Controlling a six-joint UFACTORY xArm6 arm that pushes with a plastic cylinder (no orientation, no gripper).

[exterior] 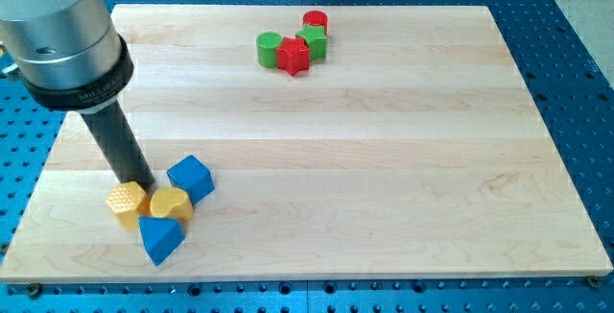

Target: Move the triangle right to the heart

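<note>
A blue triangle block [159, 239] lies near the board's bottom left corner. Just above it sit two yellow blocks: one that looks like a heart [172, 204] touches the triangle's top, and a rounded one [127, 204] of unclear shape lies to its left. My tip [138, 182] comes down at the top edge of the left yellow block, touching or nearly touching it. It is above and left of the triangle, and apart from it.
A blue cube [190, 178] touches the heart-like block's upper right. Near the top centre cluster a green cylinder [271, 49], a red star-like block [294, 57], a green block [313, 41] and a red cylinder [316, 21]. The wooden board [384, 159] lies on a blue perforated table.
</note>
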